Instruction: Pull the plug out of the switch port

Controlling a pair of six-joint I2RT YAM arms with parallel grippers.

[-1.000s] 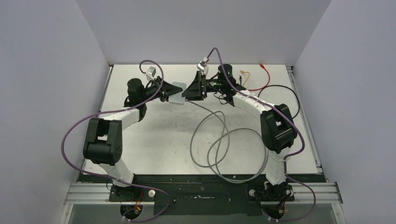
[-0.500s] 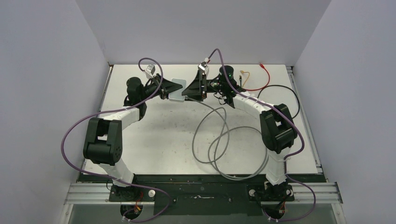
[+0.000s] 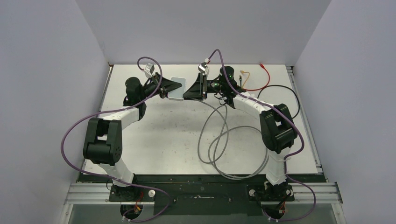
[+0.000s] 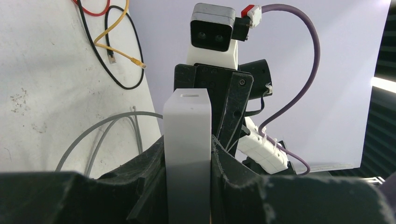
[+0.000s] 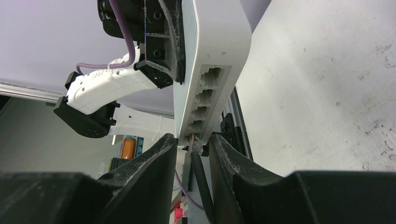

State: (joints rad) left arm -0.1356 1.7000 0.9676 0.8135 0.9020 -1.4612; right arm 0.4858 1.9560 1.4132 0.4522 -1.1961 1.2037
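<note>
- Left hand [image 4: 187, 156] clamps the switch [image 4: 187, 116] flat, raised over the far worktop [image 3: 154, 135].
- Right hand [image 5: 193, 140] is closing on the plug [image 5: 194, 143] at the end socket; only its wrist view shows this.

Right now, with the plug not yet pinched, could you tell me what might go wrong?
The right gripper has not yet closed on the plug, so it may slip off if the plug sticks. The left gripper clamps the switch just across its middle, so a hard pull could twist it loose. The grey cable lies looped on the table and may snag.
</note>
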